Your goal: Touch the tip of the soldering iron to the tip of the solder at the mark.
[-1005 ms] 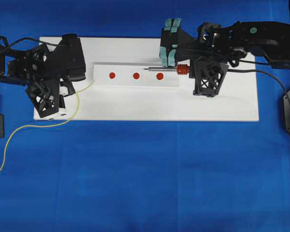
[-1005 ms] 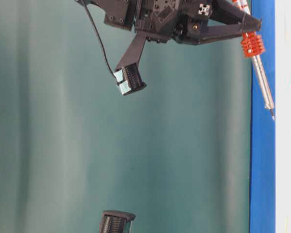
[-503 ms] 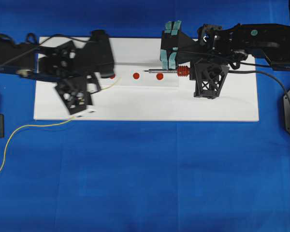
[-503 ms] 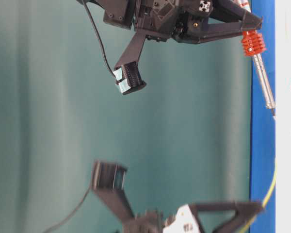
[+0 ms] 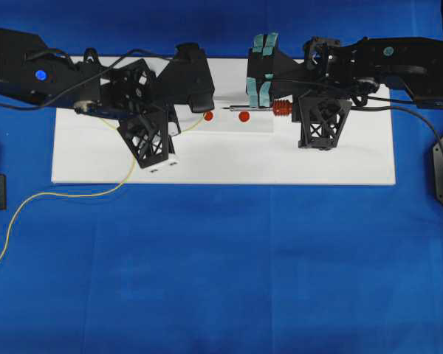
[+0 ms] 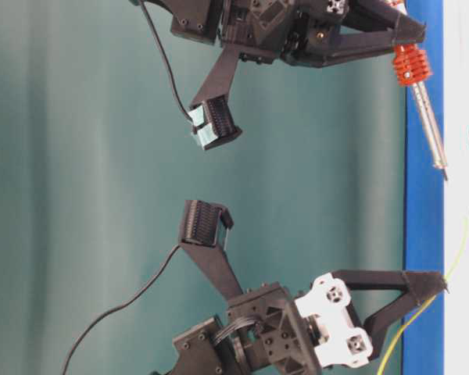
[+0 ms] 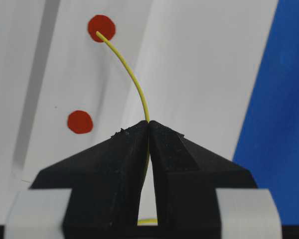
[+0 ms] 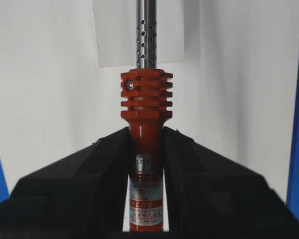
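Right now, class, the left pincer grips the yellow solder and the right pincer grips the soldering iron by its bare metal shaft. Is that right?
One detail is wrong. The right pincer grips the soldering iron by its red-orange handle, as the right wrist view shows. The left pincer does grip the solder.

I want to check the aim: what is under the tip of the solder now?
In the left wrist view the tip of the solder lies over a red mark on the white strip. Whether it touches the mark cannot be seen. The left gripper holds the solder behind its tip.
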Tool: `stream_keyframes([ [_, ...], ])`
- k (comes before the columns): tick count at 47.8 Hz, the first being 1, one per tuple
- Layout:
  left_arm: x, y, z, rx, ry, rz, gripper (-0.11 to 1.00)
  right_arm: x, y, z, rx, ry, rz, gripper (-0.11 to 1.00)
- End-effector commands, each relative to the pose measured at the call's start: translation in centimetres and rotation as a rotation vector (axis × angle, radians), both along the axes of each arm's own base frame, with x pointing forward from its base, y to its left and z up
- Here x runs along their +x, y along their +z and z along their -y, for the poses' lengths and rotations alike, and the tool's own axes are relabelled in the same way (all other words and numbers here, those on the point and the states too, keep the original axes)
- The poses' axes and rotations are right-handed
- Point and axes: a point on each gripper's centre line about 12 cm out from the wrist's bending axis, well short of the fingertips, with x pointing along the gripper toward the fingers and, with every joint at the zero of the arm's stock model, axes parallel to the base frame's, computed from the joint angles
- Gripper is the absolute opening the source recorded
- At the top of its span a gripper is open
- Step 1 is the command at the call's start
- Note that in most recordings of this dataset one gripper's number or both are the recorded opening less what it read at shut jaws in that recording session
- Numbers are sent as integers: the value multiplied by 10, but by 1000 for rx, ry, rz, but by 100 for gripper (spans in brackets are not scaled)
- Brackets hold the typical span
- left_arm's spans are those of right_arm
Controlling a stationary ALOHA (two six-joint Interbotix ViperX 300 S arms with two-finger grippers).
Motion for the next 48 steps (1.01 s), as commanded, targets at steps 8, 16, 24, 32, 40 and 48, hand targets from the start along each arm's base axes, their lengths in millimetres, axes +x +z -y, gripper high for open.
stream_keyframes([
  [8, 7, 7, -3, 4, 5, 29, 1, -1, 8, 0, -11, 1, 41, 7],
  [16, 7, 5, 2, 3, -6, 24, 1, 0, 8, 1, -17, 3, 40, 7],
  [24, 8, 5, 3, 5, -10, 27, 1, 0, 9, 1, -21, 6, 41, 7],
  [32, 8, 5, 2, 6, -10, 29, 1, 1, 9, 1, -23, 6, 51, 7],
  [40, 7, 4, 2, 4, -8, 24, 1, 4, 10, 1, -24, 9, 56, 7],
  [48, 8, 4, 2, 4, -7, 26, 1, 11, 8, -3, -23, 24, 53, 7],
])
